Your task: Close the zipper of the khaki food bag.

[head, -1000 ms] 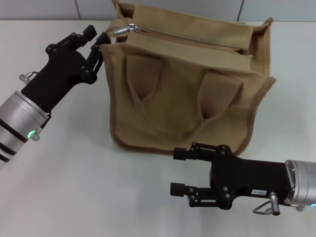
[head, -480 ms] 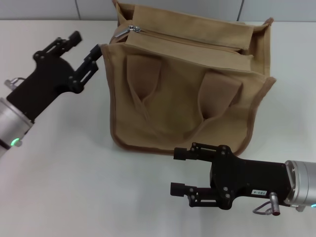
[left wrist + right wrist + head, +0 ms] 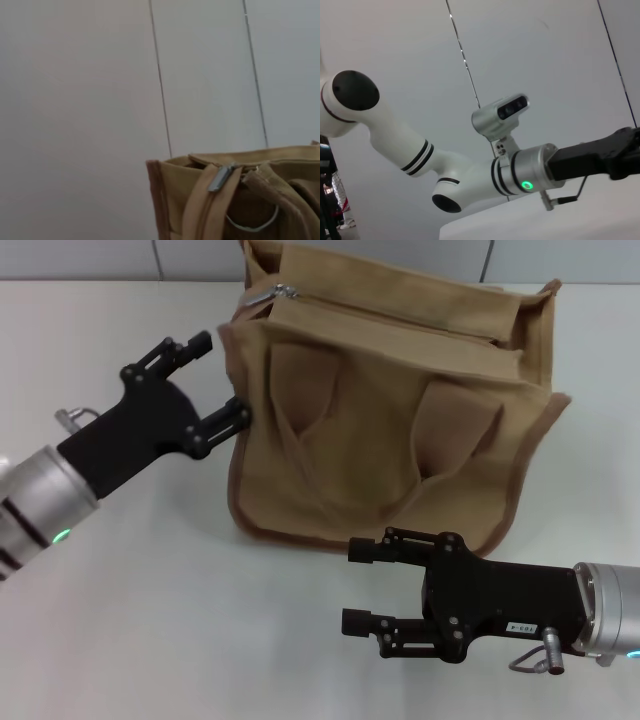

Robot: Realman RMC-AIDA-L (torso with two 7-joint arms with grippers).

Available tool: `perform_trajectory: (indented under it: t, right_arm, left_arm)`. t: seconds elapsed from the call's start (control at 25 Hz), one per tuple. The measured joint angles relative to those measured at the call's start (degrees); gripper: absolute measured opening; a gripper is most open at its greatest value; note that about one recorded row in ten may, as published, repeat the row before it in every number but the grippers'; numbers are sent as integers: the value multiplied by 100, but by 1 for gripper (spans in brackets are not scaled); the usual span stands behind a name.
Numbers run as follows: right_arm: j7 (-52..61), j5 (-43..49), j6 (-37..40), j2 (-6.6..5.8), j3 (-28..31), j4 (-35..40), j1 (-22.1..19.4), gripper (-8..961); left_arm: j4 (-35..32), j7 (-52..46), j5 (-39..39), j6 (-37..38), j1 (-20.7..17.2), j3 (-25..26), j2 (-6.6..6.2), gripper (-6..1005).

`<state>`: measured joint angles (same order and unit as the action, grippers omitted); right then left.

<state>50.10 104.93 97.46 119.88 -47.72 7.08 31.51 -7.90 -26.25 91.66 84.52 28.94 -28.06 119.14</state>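
At left: my left hand, fingers apart, beside the khaki food bag.
Near right: right hand apart, idle.
Next: I grip the zipper pull.

The boxy khaki canvas food bag stands at 12 o'clock. The left gripper, fingers spread, touches its 9 o'clock edge. The right gripper hovers open at 6 o'clock.

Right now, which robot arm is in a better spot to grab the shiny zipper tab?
Probably the left. Its open hand sits against the khaki food bag, below the zipper pull. The right hand hangs open below the bag's front.
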Motion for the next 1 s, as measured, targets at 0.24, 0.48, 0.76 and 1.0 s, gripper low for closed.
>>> perform_trajectory:
  t: [0.24,0.48,0.76,1.0]
  right_arm:
    - [0,0,0,0,0,-49,-15,754]
    - [0,0,0,0,0,-57,-45,755]
    - [0,0,0,0,43,-59,-36,755]
    - [0,-2,-6,0,63,-53,25,755]
  left_arm:
    - [541,619,-81,-439,325,755,4,775]
    - [721,838,-86,-533,413,1175,4,774]
    - [775,969,-29,-561,459,1289,4,773]
    - [1102,1133,-68,-446,600,1460,4,772]
